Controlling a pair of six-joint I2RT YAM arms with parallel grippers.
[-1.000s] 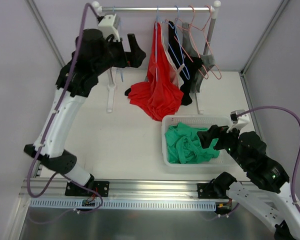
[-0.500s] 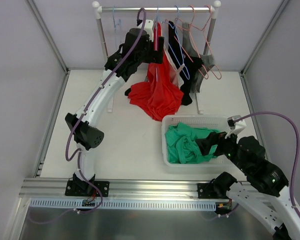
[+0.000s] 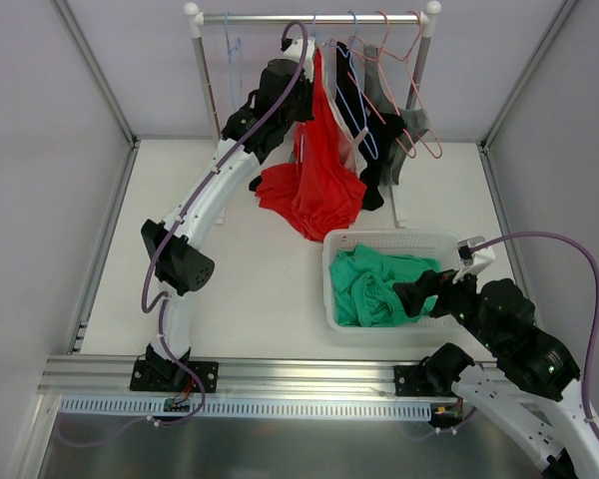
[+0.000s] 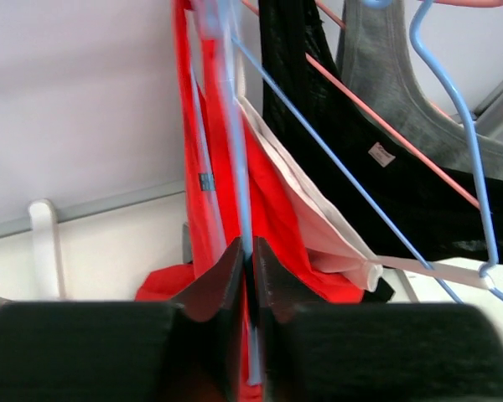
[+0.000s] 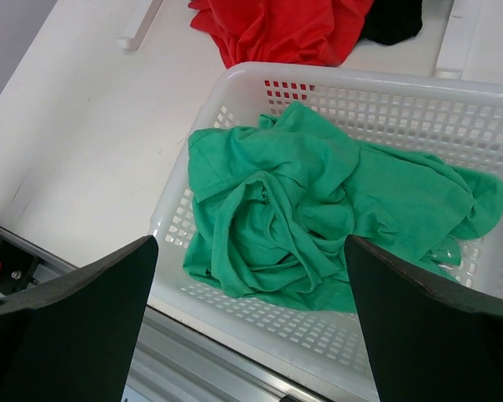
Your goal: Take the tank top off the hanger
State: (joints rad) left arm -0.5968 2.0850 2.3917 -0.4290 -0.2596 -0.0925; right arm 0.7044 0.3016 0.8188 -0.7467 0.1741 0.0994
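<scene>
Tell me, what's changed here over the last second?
The left arm swung from the left end of the rail across to the red tank top, and the left pincer closed on the blue hanger carrying it. The right pincer stayed open over the basket of green cloth, barely shifting. The tank top still hangs, its hem pooled on the table.

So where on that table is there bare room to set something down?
The widest bare patch of table lies between the left arm and the white basket, in front of the red tank top. Another runs left of the rack. Crowded: under the rack, where clothes pool, and the basket, filled by a green garment.
</scene>
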